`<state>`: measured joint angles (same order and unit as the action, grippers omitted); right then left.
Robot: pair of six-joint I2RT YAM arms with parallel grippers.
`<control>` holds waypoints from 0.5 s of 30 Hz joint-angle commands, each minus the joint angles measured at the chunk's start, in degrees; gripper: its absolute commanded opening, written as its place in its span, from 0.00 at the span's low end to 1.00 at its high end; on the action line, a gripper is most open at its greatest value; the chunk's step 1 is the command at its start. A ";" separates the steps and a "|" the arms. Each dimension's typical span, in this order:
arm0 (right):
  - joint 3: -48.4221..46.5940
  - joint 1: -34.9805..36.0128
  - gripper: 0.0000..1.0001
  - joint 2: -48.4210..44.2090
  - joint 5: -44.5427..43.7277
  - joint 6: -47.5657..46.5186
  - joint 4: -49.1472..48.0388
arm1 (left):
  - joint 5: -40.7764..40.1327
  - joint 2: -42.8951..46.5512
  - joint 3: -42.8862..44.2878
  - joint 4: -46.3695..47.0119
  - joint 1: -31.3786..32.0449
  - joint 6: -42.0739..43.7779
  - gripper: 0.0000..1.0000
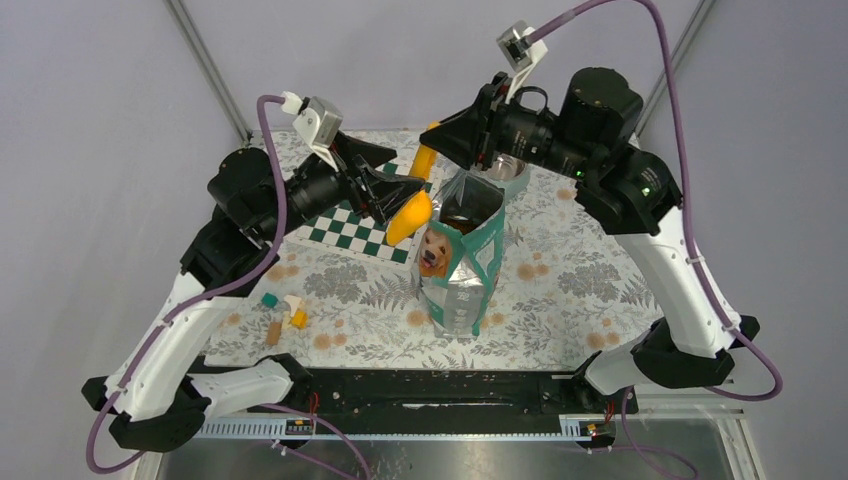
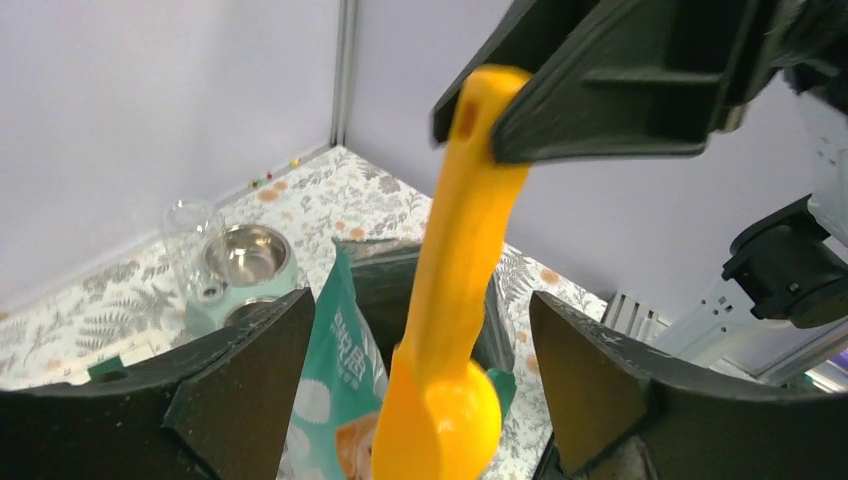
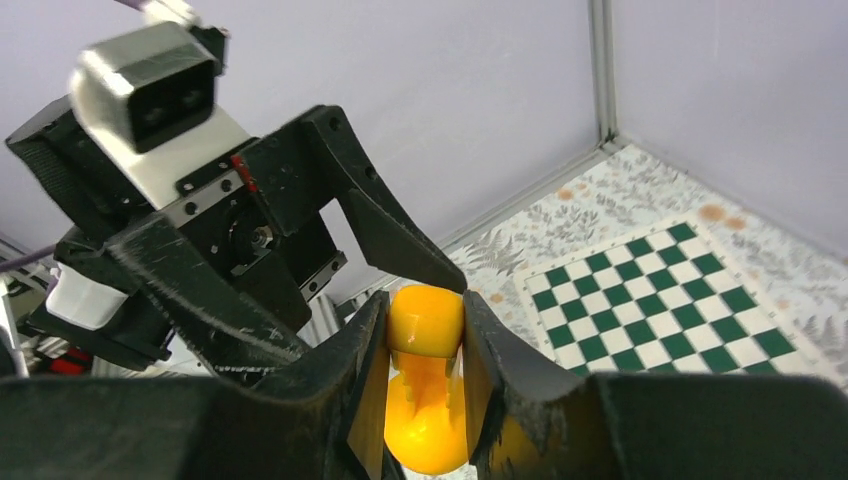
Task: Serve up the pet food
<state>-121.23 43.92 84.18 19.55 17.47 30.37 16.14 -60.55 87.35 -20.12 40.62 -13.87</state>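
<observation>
An orange scoop (image 1: 408, 218) hangs tilted to the left of the open top of the teal pet food bag (image 1: 460, 270). My right gripper (image 1: 437, 135) is shut on the top end of the scoop's handle (image 3: 425, 318). My left gripper (image 2: 420, 385) is open, its fingers standing either side of the scoop bowl (image 2: 445, 415) without touching it. The bag (image 2: 335, 365) stands upright just beyond and below the scoop. The pet food itself is hidden; the bag's mouth looks dark.
A teal feeder with a steel bowl (image 2: 247, 255) and a clear bottle (image 2: 188, 240) stands behind the bag, under the right arm (image 1: 600, 110). A green checkered mat (image 1: 350, 228) lies at the back left. Small blocks (image 1: 285, 315) lie at the front left.
</observation>
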 commanded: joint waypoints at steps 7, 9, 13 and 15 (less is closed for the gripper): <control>-9.92 0.30 0.00 1.08 3.86 -7.67 1.69 | 12.73 4.00 -1.57 -8.32 -3.48 -6.53 0.67; -10.20 0.29 0.00 1.22 5.92 -7.43 1.65 | 16.54 4.33 -2.87 -5.45 -4.45 -8.17 0.64; -10.21 0.36 0.00 1.25 7.51 -7.15 1.64 | 21.87 3.43 -4.46 0.37 -4.68 -11.52 0.58; -9.73 0.25 0.00 1.14 7.63 -6.67 1.02 | 23.95 3.03 -5.64 3.97 -4.70 -13.76 0.54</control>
<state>-129.71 43.92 84.99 24.36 10.90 32.99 31.44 -57.19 83.26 -26.46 36.21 -22.57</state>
